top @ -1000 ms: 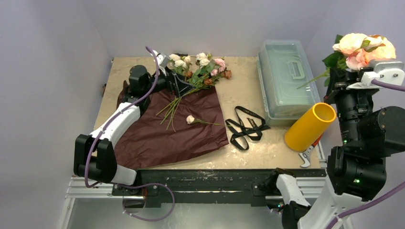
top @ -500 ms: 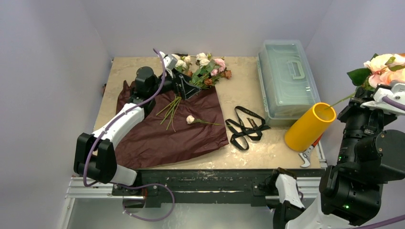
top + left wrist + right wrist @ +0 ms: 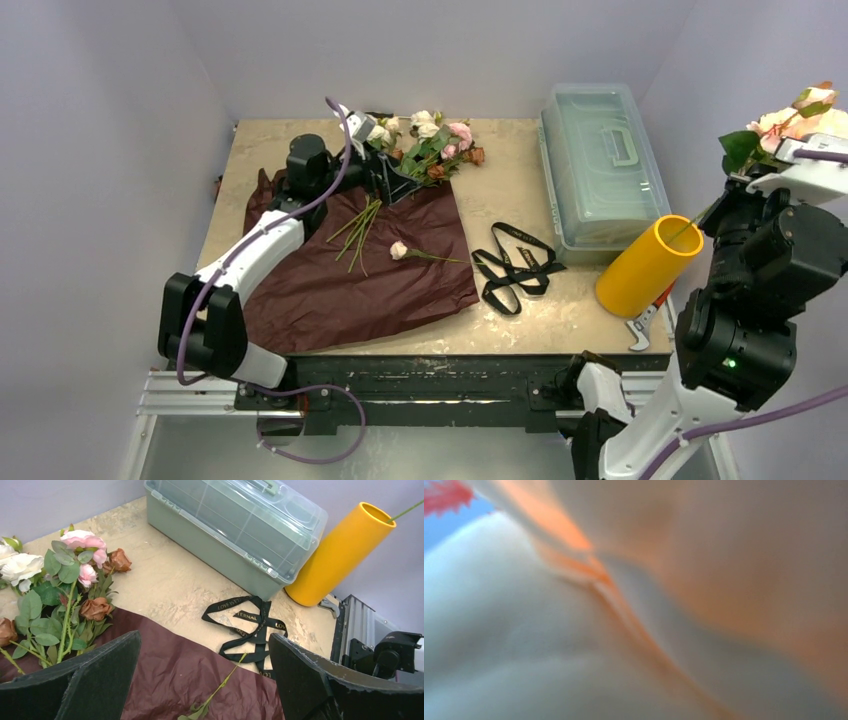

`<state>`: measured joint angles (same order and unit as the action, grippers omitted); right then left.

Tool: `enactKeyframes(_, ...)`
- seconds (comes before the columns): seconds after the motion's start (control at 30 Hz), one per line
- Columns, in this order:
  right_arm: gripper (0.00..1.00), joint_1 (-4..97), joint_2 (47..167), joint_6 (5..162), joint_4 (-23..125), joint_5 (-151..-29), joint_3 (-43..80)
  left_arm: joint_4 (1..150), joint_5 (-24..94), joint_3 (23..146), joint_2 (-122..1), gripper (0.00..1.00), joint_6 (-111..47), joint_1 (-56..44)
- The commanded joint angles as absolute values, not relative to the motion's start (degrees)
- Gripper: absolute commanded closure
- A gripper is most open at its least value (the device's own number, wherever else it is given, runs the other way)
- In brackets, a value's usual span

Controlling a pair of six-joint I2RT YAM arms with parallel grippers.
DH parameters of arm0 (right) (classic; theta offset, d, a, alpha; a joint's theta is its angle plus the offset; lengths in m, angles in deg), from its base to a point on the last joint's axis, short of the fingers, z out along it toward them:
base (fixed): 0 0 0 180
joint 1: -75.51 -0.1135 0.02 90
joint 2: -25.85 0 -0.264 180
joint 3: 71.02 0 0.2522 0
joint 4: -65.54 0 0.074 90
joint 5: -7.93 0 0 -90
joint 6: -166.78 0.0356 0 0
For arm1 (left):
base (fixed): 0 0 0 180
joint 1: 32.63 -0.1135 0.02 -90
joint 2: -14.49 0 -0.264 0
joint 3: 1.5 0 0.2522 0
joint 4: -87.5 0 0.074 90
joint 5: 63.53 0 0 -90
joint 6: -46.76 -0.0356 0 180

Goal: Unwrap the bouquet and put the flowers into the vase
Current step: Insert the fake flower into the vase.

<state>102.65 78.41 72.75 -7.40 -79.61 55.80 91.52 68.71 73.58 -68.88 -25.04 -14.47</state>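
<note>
The bouquet lies undone: cream, white and pink flowers [image 3: 425, 145] [image 3: 60, 590] rest at the far edge of the flat maroon paper [image 3: 370, 275]. My left gripper [image 3: 385, 178] [image 3: 200, 680] hovers open just beside their stems, over the paper. One small rose [image 3: 400, 249] lies alone on the paper. The yellow vase [image 3: 645, 268] [image 3: 340, 555] stands at the table's right edge. My right gripper [image 3: 742, 185] holds peach flowers [image 3: 795, 118] high at the right, and one thin stem reaches into the vase mouth. Blurred petals fill the right wrist view and hide the fingers.
A black ribbon [image 3: 515, 265] [image 3: 250, 630] lies loose between the paper and the vase. A clear plastic box with a handle [image 3: 600, 170] [image 3: 235, 525] stands at the back right. A small white-and-red tool [image 3: 640, 325] pokes out under the vase. Walls close the table in on three sides.
My right arm has carried the peach flowers to the right, and a stem tip now sits in the vase mouth. My left gripper has edged toward the bunch, still open.
</note>
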Motion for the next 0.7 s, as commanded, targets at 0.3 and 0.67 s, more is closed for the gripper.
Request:
enactKeyframes(0.3, 0.95, 103.1, 81.1, 75.9, -5.3, -76.2, 36.5, 86.9, 65.7, 78.7, -71.9, 0.00, -27.5, -14.1)
enactKeyframes(0.67, 0.38, 103.1, 80.5, 75.9, -8.7, -78.1, 36.8, 80.6, 60.9, 81.1, -74.4, 0.00, -29.1, -14.1)
